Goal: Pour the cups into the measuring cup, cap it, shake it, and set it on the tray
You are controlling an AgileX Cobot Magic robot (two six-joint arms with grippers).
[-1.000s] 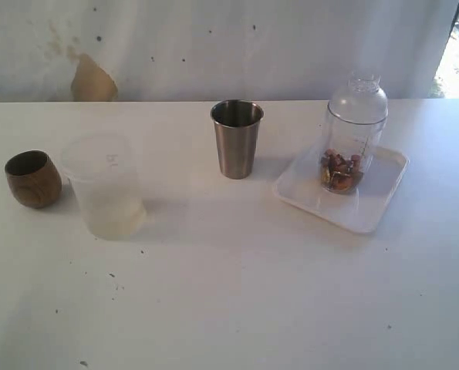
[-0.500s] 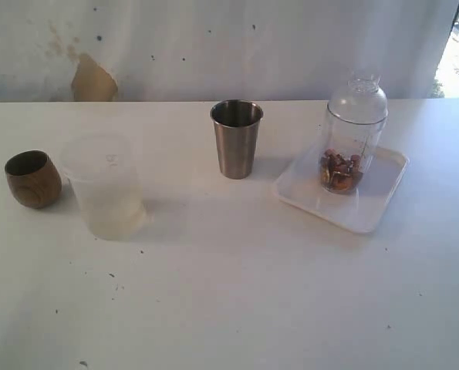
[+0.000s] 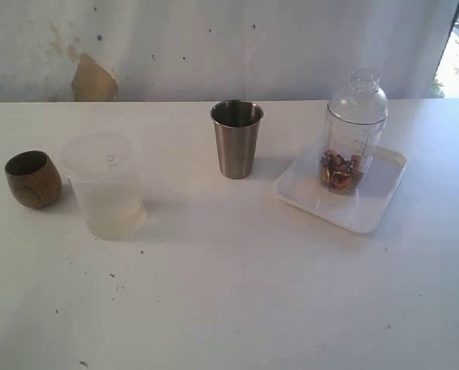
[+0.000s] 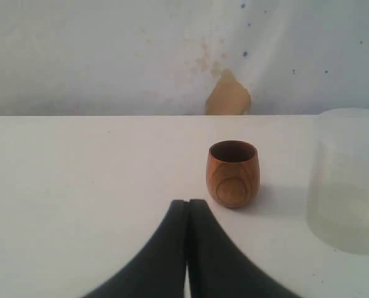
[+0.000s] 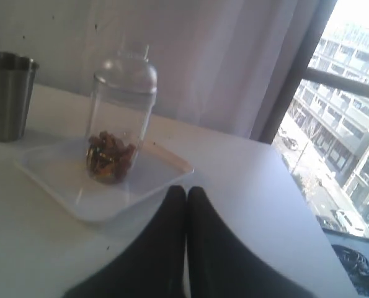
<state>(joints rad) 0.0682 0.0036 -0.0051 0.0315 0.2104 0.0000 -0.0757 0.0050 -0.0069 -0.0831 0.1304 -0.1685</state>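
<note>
The desk [image 3: 237, 293] bears the tray [image 3: 372, 212], and the capped measuring cup [image 3: 351, 135] stands upright on it. Both the left hand [image 4: 187, 203] and right hand [image 5: 186, 191] are closed tight and empty, away from the tray. The task looks done, so any withdrawal should steer clear of it.

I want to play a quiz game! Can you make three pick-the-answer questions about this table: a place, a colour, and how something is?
1. Where does the capped measuring cup stand? A on the tray B on a chair C on the floor
2. What colour is the small round cup? A blue B brown C green
3. How is the left gripper? A shut B wide open C holding a spoon
Answers: A, it sits on the tray. B, it is brown wood. A, its fingers touch, nothing between.
</note>
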